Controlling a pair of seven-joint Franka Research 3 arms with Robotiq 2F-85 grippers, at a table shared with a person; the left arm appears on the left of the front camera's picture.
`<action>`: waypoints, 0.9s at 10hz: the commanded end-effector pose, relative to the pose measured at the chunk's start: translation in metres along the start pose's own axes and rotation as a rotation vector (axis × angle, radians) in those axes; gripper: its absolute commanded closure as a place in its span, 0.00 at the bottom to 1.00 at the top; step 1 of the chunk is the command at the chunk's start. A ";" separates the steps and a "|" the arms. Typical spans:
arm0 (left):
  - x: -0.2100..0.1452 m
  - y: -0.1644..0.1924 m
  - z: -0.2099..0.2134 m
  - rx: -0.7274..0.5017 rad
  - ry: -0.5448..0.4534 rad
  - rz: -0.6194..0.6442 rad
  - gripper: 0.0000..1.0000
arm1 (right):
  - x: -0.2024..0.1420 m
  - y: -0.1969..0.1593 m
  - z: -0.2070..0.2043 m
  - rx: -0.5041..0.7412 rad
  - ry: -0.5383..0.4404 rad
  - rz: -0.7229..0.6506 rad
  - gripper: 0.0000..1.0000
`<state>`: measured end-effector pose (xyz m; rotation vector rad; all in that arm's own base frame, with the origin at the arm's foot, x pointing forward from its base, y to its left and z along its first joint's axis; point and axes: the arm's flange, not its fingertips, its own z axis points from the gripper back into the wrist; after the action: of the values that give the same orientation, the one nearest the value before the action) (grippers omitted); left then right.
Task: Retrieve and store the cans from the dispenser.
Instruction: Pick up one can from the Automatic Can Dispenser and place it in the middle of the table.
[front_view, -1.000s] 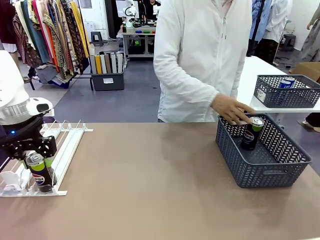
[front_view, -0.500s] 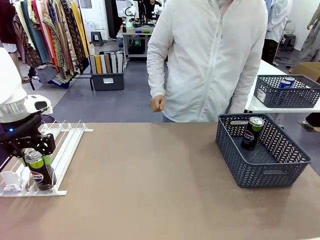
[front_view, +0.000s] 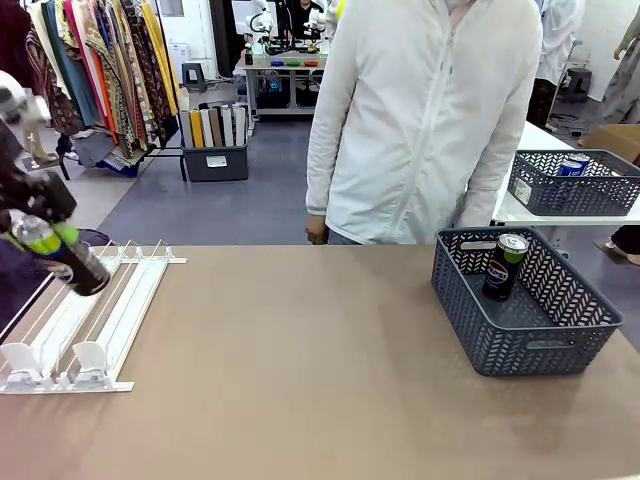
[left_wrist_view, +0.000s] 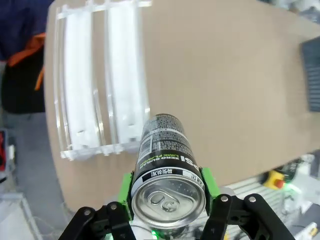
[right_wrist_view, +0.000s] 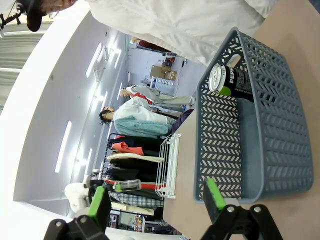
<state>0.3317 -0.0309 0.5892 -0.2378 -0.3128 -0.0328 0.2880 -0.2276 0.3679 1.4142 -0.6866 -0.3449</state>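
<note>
With one can (front_view: 504, 265) stored in the basket (front_view: 530, 345), the left gripper (left_wrist_view: 168, 197), jaws pinching a second can (front_view: 62, 252), holds it tilted above the dispenser (front_view: 95, 310); right gripper (right_wrist_view: 155, 200) jaws spread near the basket.

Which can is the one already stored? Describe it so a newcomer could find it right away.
Start at the dark grey mesh basket on the brown table, on the robot's right. Inside, against its far left corner, stands one slim black can with a green top and a round red-white-blue logo. Its twin is off the table, tilted in the left gripper above the white dispenser.
</note>
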 end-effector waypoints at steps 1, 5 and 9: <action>-0.017 0.007 0.013 -0.198 0.018 0.044 1.00 | -0.001 0.004 0.001 0.002 0.006 -0.007 0.00; -0.019 0.003 0.022 -0.170 0.005 0.049 1.00 | -0.001 0.004 0.001 0.002 0.006 -0.007 0.00; -0.021 0.002 0.015 -0.176 0.029 0.062 1.00 | -0.001 0.004 0.001 0.002 0.006 -0.007 0.00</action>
<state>0.3075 -0.0270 0.5954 -0.4167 -0.2722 -0.0033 0.2880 -0.2276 0.3679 1.4142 -0.6867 -0.3449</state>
